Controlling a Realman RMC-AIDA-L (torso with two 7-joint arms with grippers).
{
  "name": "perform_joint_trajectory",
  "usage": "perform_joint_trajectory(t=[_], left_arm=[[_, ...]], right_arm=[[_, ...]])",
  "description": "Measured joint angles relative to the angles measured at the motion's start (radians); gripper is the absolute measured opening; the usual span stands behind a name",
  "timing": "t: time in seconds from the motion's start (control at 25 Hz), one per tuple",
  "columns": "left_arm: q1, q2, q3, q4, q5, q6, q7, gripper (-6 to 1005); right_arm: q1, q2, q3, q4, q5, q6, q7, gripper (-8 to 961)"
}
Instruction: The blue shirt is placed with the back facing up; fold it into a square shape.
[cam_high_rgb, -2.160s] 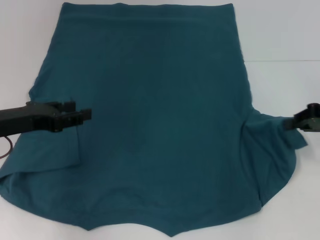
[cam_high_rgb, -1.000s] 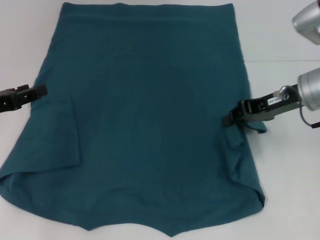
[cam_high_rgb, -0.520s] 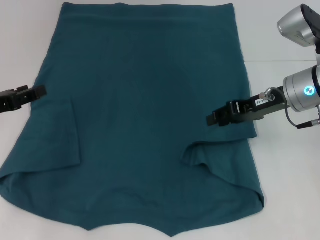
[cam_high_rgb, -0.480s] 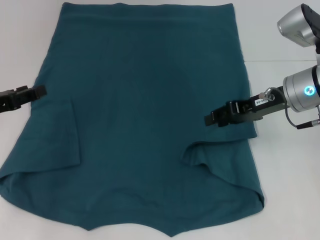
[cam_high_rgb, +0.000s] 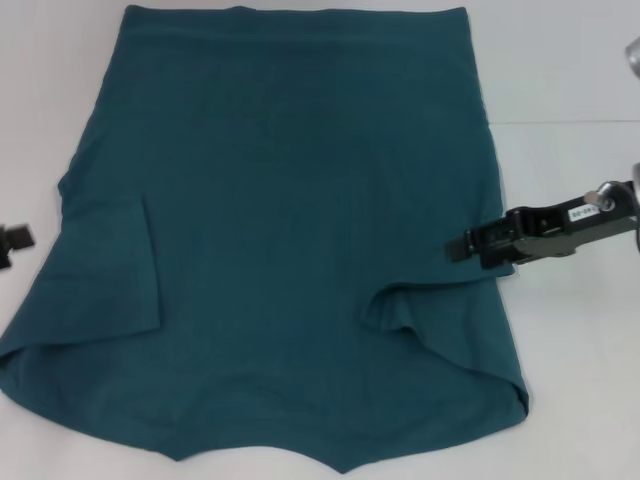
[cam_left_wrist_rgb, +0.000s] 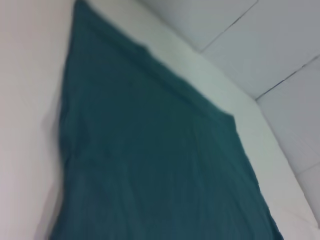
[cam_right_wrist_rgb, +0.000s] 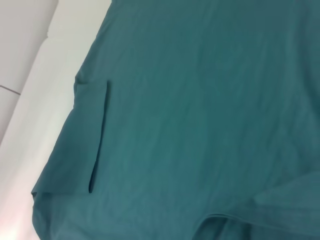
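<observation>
Sleeves are both turned in over the back of the blue shirt (cam_high_rgb: 290, 230), which lies flat on the white table (cam_high_rgb: 570, 60) with its hem at the far edge and its collar end nearest you. The left sleeve fold lies flat with a straight edge; the right one ends in a rumpled flap partway across the upper back. Before you go on to a lengthwise fold, judge whether that flap wants smoothing, because any lump there will likely throw the square off. When you take the next grip, catch both layers at the edge, lift only enough to clear the cloth beneath, and carry both sides evenly so the fold line runs straight.

Your right gripper (cam_high_rgb: 462, 246) hovers level at the shirt's right edge, arm reaching in from the side, fingers partly open and holding nothing that you can see. Your left gripper (cam_high_rgb: 12, 240) is moving, clear of the cloth, at the left border; you cannot tell how its fingers stand.
</observation>
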Motion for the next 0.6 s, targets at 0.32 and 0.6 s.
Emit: perform_joint_trajectory(t=[0.32,0.6], left_arm=[[0.012,0.006,-0.076,0.005,0.187,0.078,-0.112,574],[0.014,0.007,-0.088,-0.054,0.231,0.018,-0.154,573]], right_arm=[[-0.013,-0.005,0.016,-0.029,0.001,-0.022,-0.002,701],[-0.016,-0.006,0.016,-0.03,0.001,-0.02,-0.003,697]])
